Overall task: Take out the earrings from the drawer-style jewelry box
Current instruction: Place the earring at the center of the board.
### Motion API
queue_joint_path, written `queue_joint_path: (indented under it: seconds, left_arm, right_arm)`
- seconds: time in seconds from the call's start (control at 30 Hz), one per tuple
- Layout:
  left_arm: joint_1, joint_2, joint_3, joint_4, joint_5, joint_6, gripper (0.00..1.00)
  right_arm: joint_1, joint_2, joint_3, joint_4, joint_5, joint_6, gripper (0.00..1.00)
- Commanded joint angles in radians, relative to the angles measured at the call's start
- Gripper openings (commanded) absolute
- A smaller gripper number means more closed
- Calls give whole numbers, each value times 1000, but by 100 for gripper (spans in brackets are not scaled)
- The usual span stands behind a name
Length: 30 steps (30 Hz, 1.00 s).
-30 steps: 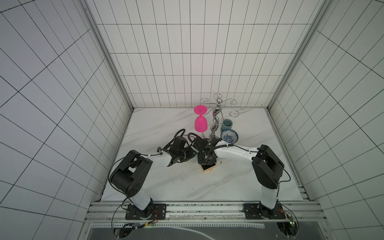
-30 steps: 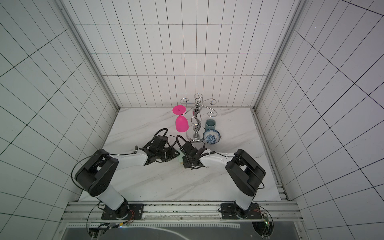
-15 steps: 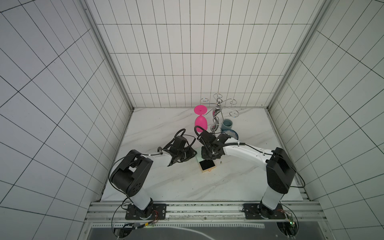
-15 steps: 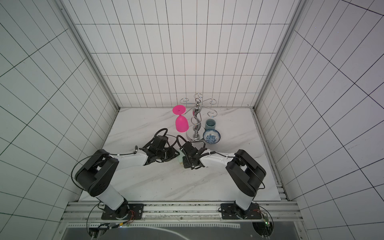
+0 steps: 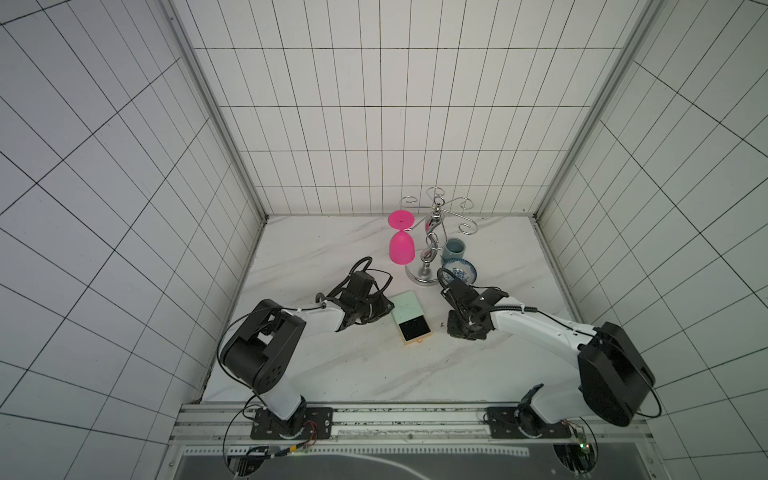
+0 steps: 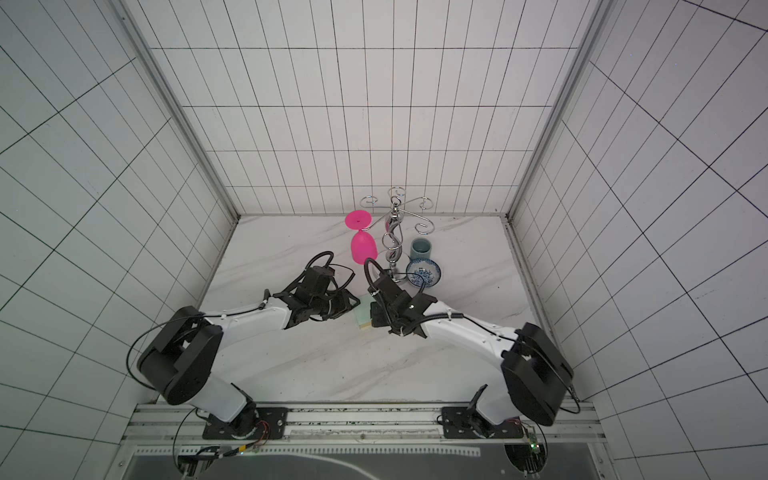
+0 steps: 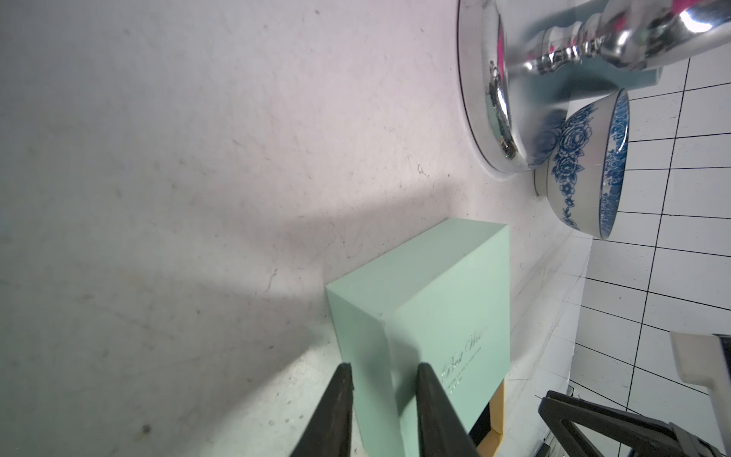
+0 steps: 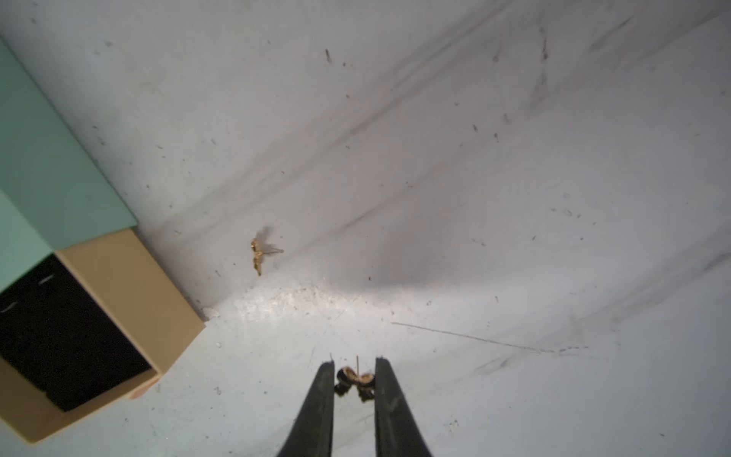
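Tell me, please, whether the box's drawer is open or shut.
Open: the tan drawer sticks out of the mint sleeve, its black lining exposed.

Earring (image 8: pixel 259 253) on table (image 5: pixel 357 365), just right of jewelry box (image 5: pixel 405 307).

Robot lab test cell — white tiled walls (image 5: pixel 374 124), marble tabletop (image 5: pixel 353 365)

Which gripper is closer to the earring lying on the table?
Right. The right gripper sits beside the earring, holding the second earring; the left gripper pinches the jewelry box's far side.
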Motion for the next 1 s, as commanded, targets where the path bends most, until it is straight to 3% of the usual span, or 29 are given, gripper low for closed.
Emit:
queue_joint_path:
  seconds: [0.0,0.33,0.97]
  left_arm:
    - [-6,4,15,-23,-10,9,28]
    - [-9,3,21,-30,-13,14,28]
    - [-10,0,24,-35,-12,18,28]
  right_arm:
    - [-9,3,-57,43,-1,3,19]
    - [-14,89,-53,91,-3,2,21]
    - [-17,116,-30,96,-8,-29,27]
